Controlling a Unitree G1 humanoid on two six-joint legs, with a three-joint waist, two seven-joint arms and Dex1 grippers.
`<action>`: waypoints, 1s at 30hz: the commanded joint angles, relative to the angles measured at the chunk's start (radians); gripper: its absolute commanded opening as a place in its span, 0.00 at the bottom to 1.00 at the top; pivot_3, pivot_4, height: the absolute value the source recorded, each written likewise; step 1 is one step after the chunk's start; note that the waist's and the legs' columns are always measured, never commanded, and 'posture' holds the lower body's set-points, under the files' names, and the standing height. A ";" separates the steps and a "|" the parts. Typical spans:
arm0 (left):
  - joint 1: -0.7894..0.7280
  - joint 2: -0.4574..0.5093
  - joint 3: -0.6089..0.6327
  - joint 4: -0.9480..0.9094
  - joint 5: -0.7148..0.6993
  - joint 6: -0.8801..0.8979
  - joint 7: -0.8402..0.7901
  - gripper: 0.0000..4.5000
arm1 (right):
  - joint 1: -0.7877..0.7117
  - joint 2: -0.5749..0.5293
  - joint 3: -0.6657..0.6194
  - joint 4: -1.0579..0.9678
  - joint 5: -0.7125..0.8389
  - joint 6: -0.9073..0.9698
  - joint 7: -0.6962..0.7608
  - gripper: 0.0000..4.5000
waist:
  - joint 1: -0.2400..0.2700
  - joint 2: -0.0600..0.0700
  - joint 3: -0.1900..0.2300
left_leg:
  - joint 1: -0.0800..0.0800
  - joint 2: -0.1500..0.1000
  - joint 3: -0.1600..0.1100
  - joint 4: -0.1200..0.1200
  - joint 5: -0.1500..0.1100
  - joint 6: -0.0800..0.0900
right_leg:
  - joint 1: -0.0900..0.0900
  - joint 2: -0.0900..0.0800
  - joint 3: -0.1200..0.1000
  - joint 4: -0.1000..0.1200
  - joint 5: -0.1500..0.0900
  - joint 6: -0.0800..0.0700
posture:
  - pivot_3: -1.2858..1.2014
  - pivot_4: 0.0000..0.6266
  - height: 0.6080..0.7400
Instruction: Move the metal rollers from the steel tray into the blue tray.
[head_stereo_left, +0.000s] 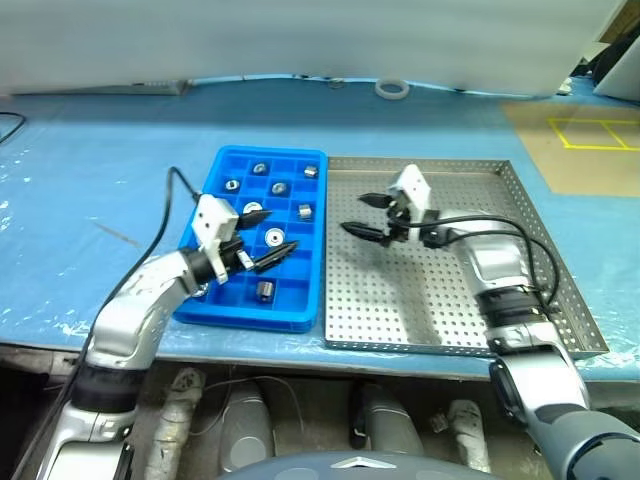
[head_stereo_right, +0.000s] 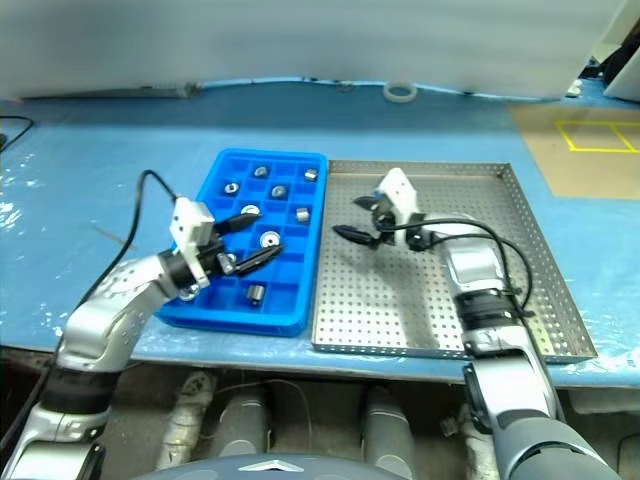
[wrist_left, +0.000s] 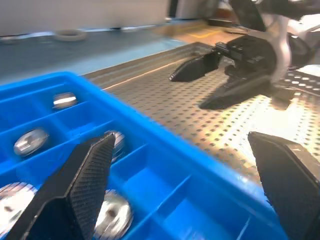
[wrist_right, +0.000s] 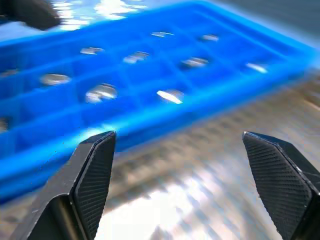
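My left gripper (head_stereo_left: 267, 241) hangs over the blue tray (head_stereo_left: 222, 166) with jaws spread and nothing between them. The metal rollers (head_stereo_left: 273, 237) lie in its compartments; my left wrist view shows them close. To the right, over the steel tray (head_stereo_left: 520, 195), my right gripper (head_stereo_left: 367, 215) is also spread and holds nothing. A white tape ring (head_stereo_left: 392, 88) lies at the far edge.
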 joint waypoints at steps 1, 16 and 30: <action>-0.065 -0.023 -0.035 0.070 0.021 -0.054 -0.072 1.00 | 0.040 -0.031 -0.088 -0.085 0.000 0.033 -0.131 0.95 | -0.017 0.000 0.000 | 0.000 0.000 0.000 0.000 0.000 0.000 | 0.000 0.000 0.000 0.000 0.000 0.000 | 0.39 0.24 1.00; -0.202 -0.120 -0.101 0.300 0.083 -0.143 -0.234 1.00 | 0.301 -0.161 -0.185 -0.293 -0.006 0.262 -0.340 0.95 | -0.104 0.000 0.000 | 0.006 -0.001 0.010 0.005 -0.003 0.006 | 0.001 0.003 0.011 -0.001 -0.004 0.008 | 0.31 0.24 1.00; -0.206 -0.127 -0.075 0.283 0.102 -0.133 -0.225 1.00 | 0.302 -0.160 -0.167 -0.272 0.037 0.305 -0.337 0.48 | -0.139 0.000 0.000 | 0.003 -0.001 0.010 0.009 -0.005 0.008 | 0.001 0.003 0.011 -0.002 -0.004 0.009 | 0.33 0.24 1.00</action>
